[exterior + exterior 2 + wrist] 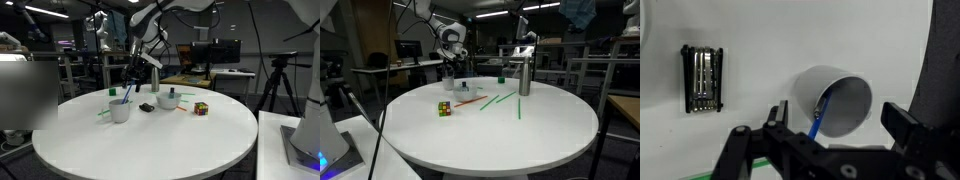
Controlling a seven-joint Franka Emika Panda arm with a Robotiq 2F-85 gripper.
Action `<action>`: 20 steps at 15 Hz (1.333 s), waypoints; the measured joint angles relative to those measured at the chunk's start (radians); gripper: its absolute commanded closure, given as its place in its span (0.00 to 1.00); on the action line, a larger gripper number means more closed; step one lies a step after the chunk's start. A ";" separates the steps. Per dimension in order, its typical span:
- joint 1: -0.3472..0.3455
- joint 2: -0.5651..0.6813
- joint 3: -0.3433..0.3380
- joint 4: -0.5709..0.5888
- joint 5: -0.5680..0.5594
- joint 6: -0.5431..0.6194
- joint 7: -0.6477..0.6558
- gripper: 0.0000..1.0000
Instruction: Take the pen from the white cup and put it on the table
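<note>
My arm comes in from the upper right in an exterior view and bends down at the wrist, so my gripper (pixel 134 77) hangs just above the white cup (pixel 120 111), which stands upright on the far left part of the table (pixel 160 148). In the other exterior picture my gripper (pixel 450 72) also points downward, at the far edge of the table (pixel 520 135); there the cup shows just below my fingers. In the wrist view I look down into the open mouth of the white cup (pixel 835 100). My gripper (pixel 832 112) has its fingers (pixel 773 115) wide apart, one at each side of the cup in the picture, and they clamp on nothing. How high they are over the rim I cannot tell from this view. A light-blue stick (pixel 817 123) leans inside the cup against its near wall and shows over the rim also from outside (pixel 127 95). The pen I cannot make out with certainty in any picture. To the left of the cup in the wrist view a black folding tool (pixel 703 78) lies flat on the table (pixel 750 40), well apart from the cup. To the right of the white cup stand a white bowl (pixel 168 100) and, further right, a coloured cube (pixel 201 109).
</note>
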 measured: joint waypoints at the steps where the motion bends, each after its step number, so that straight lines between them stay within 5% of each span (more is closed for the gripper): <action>1: 0.000 0.002 0.000 0.000 0.000 0.000 -0.001 0.00; 20: -0.014 0.048 0.004 0.043 0.000 0.000 -0.009 0.00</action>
